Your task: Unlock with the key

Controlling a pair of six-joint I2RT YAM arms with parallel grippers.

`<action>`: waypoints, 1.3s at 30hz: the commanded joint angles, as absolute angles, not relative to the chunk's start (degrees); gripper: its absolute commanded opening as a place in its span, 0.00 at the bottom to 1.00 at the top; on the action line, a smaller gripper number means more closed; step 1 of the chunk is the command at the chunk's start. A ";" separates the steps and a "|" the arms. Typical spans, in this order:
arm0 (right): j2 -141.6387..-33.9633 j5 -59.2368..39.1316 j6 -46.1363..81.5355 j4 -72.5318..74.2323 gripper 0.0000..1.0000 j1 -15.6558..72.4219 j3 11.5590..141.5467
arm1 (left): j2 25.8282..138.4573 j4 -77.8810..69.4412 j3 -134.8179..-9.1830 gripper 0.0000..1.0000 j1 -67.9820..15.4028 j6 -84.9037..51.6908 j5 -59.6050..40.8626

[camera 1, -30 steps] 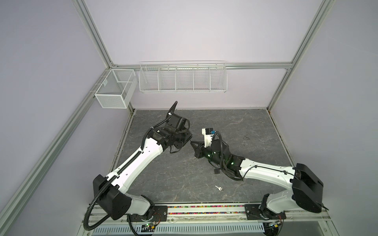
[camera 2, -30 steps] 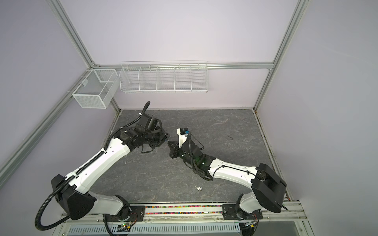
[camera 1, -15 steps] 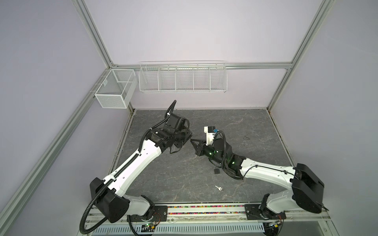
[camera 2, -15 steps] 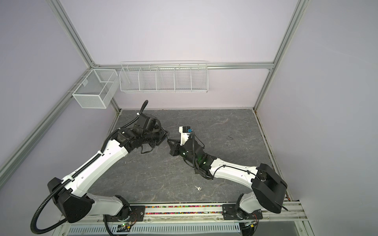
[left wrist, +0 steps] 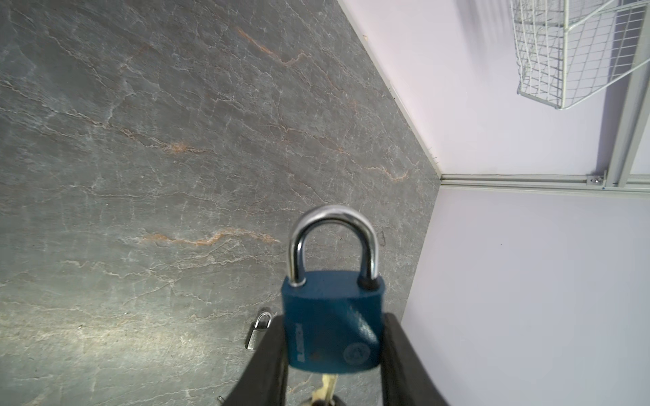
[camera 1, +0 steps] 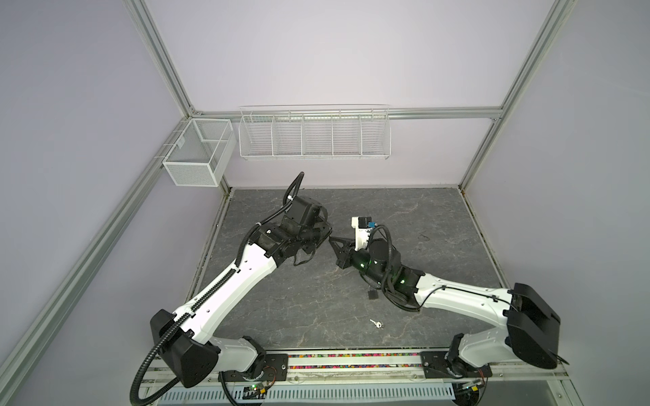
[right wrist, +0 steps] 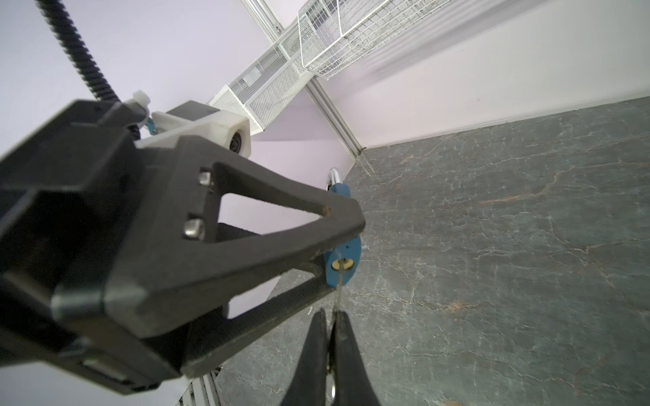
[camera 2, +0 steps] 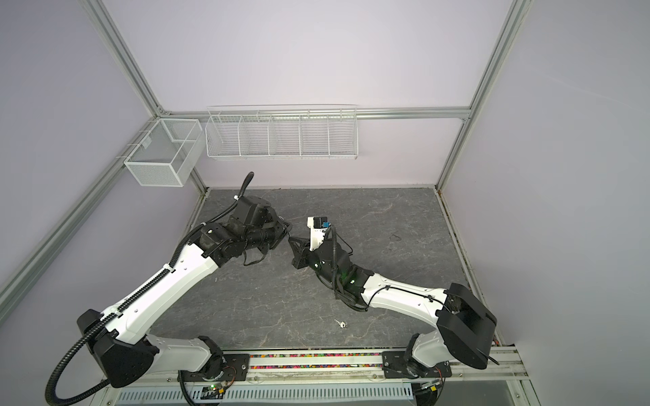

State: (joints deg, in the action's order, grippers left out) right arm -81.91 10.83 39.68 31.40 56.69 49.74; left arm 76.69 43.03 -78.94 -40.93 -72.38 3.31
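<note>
Padlock [left wrist: 330, 316], blue, sits clamped by its sides in the left gripper [left wrist: 332, 351], raised off the table [left wrist: 140, 140], shackle [left wrist: 332, 218] seated at both ends. The right gripper [right wrist: 331, 314] is pinched tight on the key [right wrist: 338, 288], whose blade meets the brass keyhole [right wrist: 344, 264] in the padlock's underside; how deep it sits cannot be told. A small silver lock [left wrist: 257, 332] and a spare key [camera 1: 377, 324] lie on the table, well apart from the padlock.

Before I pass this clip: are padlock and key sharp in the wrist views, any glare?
Left wrist: blue padlock slightly soft, shackle glints, table behind sharp. Right wrist: left gripper looms soft up close, key thin but visible. Both top views: even light, soft shadows.
</note>
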 commanded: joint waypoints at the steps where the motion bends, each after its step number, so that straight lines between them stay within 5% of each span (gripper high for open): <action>1: -82.19 6.67 42.21 37.73 0.06 54.67 48.43 | 74.02 41.11 -77.48 0.00 -43.85 -72.52 -3.13; 7: -79.73 6.24 36.92 36.47 0.06 54.76 47.57 | 71.53 40.10 -74.31 0.00 -44.37 -70.64 -1.39; 12: -77.90 15.35 24.53 29.63 0.06 57.49 49.61 | 70.21 39.46 -73.14 0.00 -45.61 -69.96 -0.82; 25: -80.93 14.37 21.11 29.49 0.06 60.37 52.90 | 66.60 35.76 -71.05 0.00 -46.89 -71.27 0.63; 39: -72.43 16.32 15.60 26.52 0.06 60.79 52.38 | 61.22 33.43 -64.89 0.00 -46.92 -67.60 0.20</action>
